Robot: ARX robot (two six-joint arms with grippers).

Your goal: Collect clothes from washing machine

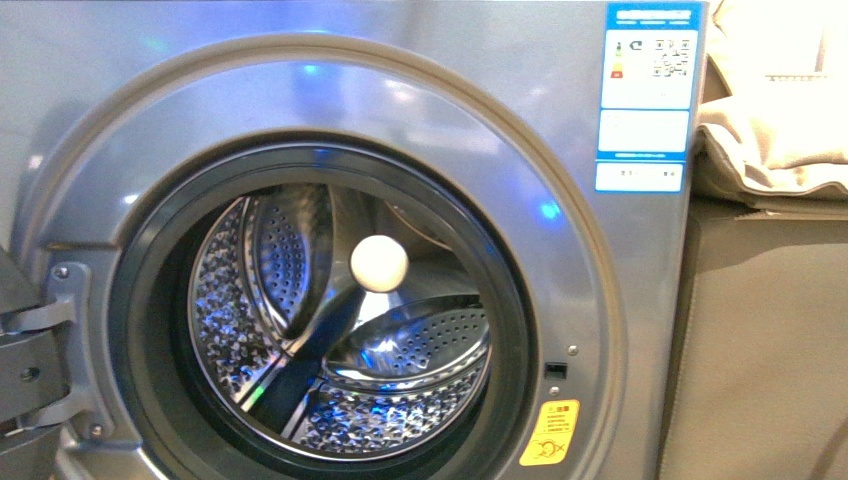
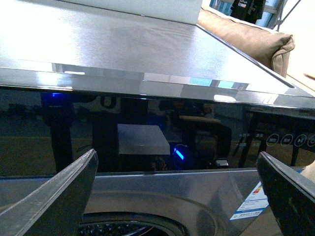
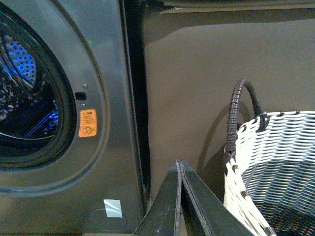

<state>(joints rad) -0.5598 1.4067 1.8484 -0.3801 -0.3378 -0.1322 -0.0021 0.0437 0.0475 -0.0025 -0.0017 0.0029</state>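
Observation:
The washing machine (image 1: 600,300) is grey with its round door swung open at the left. Its perforated steel drum (image 1: 430,345) shows no clothes; only a small white round thing (image 1: 379,263) shows in the opening. The clothes are out of view in every frame. My left gripper (image 2: 177,154) is open and empty, held high in front of the washer's black control panel (image 2: 147,132), above the drum's mouth (image 2: 123,228). My right gripper (image 3: 180,162) is shut on nothing, low, between the washer's right side (image 3: 113,147) and a basket. Neither gripper shows in the front view.
A woven grey-and-white basket (image 3: 275,167) with a dark handle stands on the floor right of the washer. A brown sofa side (image 1: 760,350) stands beside the washer, with a beige cushion (image 1: 770,130) on top. A yellow sticker (image 3: 87,123) marks the washer's front.

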